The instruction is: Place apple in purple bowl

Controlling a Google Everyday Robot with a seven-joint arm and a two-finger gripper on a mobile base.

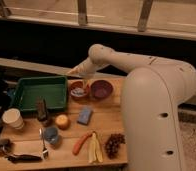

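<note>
the apple point(62, 121) lies on the wooden tabletop point(105, 125), in the middle of the near half, free and untouched; just to its right is a blue sponge point(84, 115), and to its left a dark upright thing point(42, 111) stands by the front edge of a green tray point(39, 92). the purple bowl point(101, 89) sits farther back and to the right of the apple, well apart from it, its inside bare. touching or nearly touching its left side is a red bowl point(79, 90) with white and blue contents

the gripper point(74, 73) hangs in the air over the back of the tabletop, just above and behind the red bowl, well away from the apple; its fingers are spread and nothing sits between them. the white arm point(156, 95) rises in a thick column at the right, bends at a rounded elbow point(97, 52) above the bowls, and slants down and left to the gripper

nearer the front edge lie a carrot point(81, 143), a yellow peel point(94, 147) and dark grapes point(114, 144); a white cup point(12, 119) and a blue cup point(51, 134) stand at the left
</note>
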